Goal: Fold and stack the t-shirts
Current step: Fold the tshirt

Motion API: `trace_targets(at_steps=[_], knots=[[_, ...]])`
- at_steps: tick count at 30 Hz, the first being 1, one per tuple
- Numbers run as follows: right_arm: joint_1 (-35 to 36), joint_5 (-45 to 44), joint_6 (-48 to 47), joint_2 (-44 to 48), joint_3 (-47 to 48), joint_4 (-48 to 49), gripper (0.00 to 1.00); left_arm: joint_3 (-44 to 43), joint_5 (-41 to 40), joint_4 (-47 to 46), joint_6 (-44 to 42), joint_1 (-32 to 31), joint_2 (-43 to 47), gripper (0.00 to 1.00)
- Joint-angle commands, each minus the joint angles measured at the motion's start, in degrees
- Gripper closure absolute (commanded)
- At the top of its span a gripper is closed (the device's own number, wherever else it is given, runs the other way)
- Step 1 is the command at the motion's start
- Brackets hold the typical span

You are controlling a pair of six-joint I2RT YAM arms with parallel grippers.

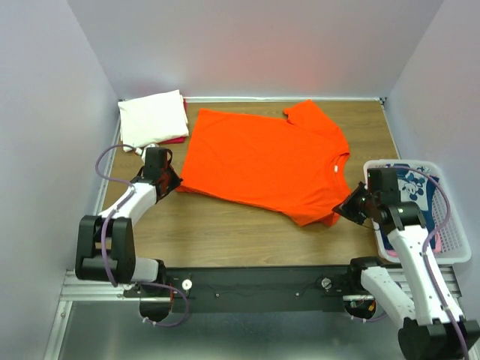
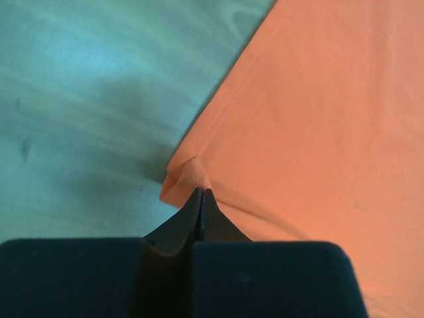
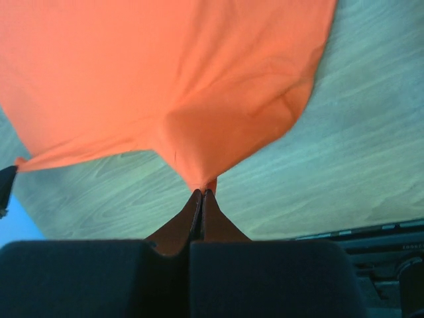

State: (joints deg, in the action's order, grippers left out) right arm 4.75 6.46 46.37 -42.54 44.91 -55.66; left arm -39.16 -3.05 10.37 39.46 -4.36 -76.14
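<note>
Pinching near-left hem corner of orange t-shirt (image 1: 262,161) with left gripper (image 1: 171,182), fingers clamped on cloth. Gripping near-right sleeve with right gripper (image 1: 346,208), fingers likewise closed on fabric. Holding it spread flat across middle of table (image 1: 225,232), collar facing right. Sitting folded at far-left corner: cream-white t-shirt (image 1: 154,118).

The left end effector (image 2: 201,193), jaws pressed together, pinches the near hem corner of the orange t-shirt (image 1: 262,161); the right end effector (image 3: 201,193), likewise closed, pinches its near sleeve, both forearms angled inward
</note>
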Motion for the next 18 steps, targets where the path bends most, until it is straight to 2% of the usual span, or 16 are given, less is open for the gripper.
trace_targets(at_steps=[1, 9, 18], knots=[[-0.27, -5.30, -1.54, -6.66, 2.46, 7.13, 1.00, -5.83, -1.78, -1.49, -0.44, -1.00, -6.02, 1.00], [-0.18, -12.69, -2.77, -22.74, 8.34, 15.39, 1.00, -15.84, -2.92, -0.88, 0.35, -2.50, -15.78, 1.00], [-0.27, -15.95, -3.74, -28.82, 12.31, 17.25, 0.99, -20.69, -3.98, 1.31, 0.09, -2.58, -19.04, 1.00]])
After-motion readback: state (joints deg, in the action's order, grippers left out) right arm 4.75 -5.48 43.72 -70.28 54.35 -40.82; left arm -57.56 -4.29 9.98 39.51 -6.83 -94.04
